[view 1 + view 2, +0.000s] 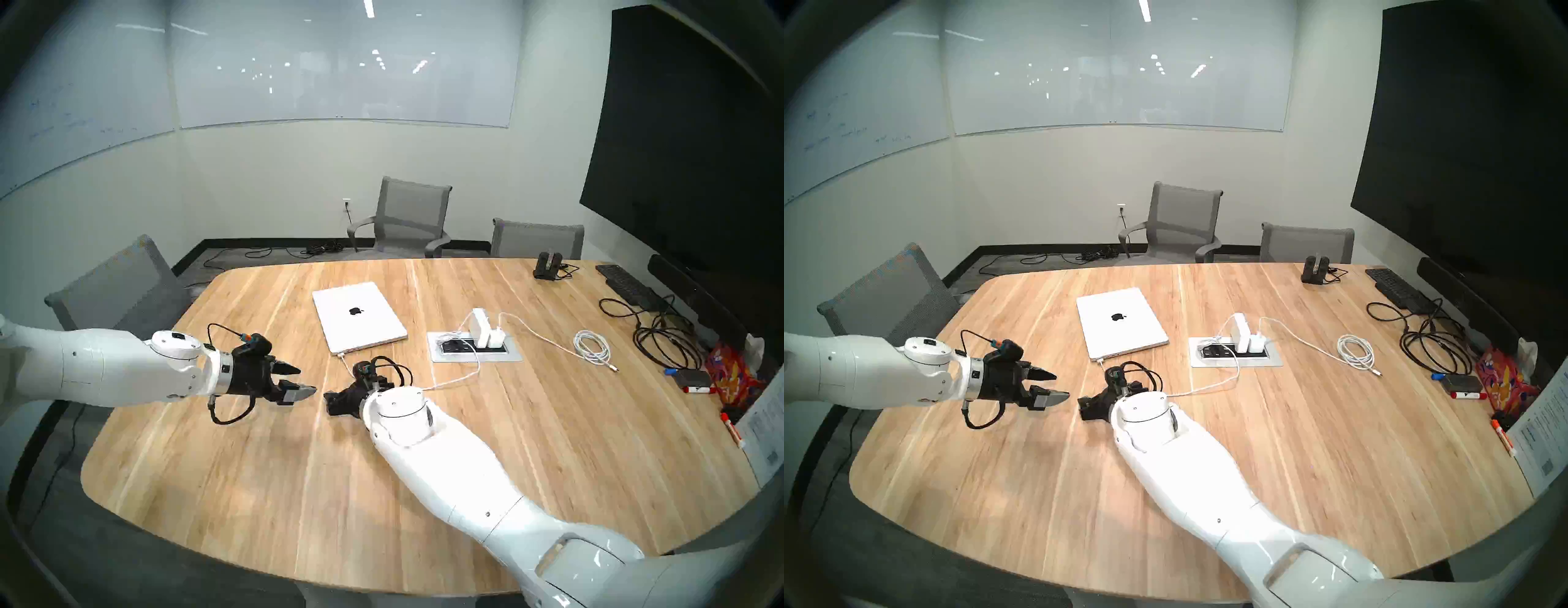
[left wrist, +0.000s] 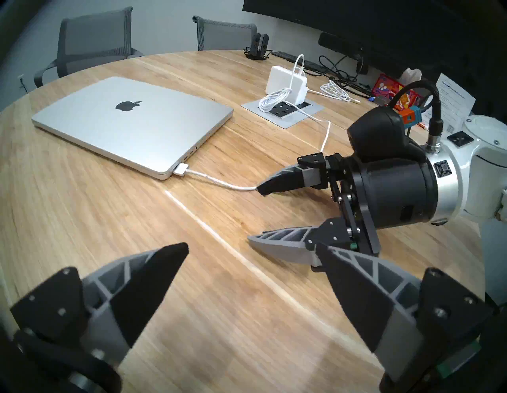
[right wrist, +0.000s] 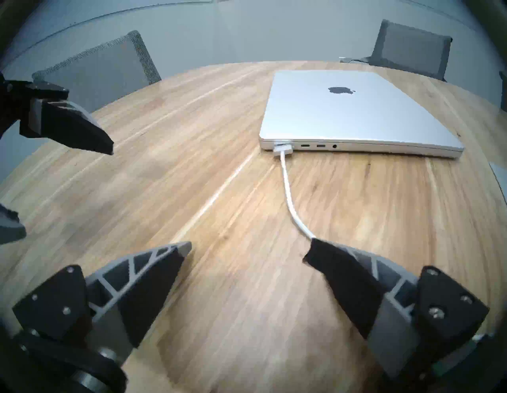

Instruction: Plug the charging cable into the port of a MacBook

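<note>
Altogether, one closed MacBook [image 3: 354,109] lies on the table [image 1: 263,458], one charging cable [image 3: 288,197] seated in its endmost port [image 3: 283,145]. Two grippers, left gripper [image 2: 255,263] and right gripper [image 3: 247,251], are close together, empty, beside three chairs.

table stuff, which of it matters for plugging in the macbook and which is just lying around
Part of the job:
MacBook
charging cable, its connector at the port
white power brick
right gripper, open

Just lying about:
coiled white cord
black keyboard
black cords
markers
</note>
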Robot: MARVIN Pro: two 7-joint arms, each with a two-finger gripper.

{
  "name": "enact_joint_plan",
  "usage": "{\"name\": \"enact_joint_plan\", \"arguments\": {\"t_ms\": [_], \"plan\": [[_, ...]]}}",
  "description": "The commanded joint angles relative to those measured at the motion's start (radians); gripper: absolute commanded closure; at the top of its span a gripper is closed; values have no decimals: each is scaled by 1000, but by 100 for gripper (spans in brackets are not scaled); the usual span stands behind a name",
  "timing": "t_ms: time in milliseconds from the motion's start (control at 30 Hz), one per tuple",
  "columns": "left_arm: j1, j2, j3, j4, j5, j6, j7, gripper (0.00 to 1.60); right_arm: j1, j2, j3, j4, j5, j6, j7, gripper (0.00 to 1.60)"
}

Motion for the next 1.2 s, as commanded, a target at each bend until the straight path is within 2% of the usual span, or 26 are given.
{"name": "enact_joint_plan", "arguments": {"t_ms": [0, 300, 533, 1167], "plan": [[-18, -1, -13, 1, 0, -2, 2, 0, 47, -43, 1, 64, 1, -24, 7, 0], [-18, -1, -13, 1, 0, -2, 2, 0, 71, -59, 0, 118, 1, -43, 20, 0], [-18, -1, -13, 1, 0, -2, 2, 0, 62, -48, 5, 101, 2, -38, 19, 0], [-18, -1, -13, 1, -1, -2, 2, 0, 16, 16, -3, -67, -16, 1, 17, 0]]}}
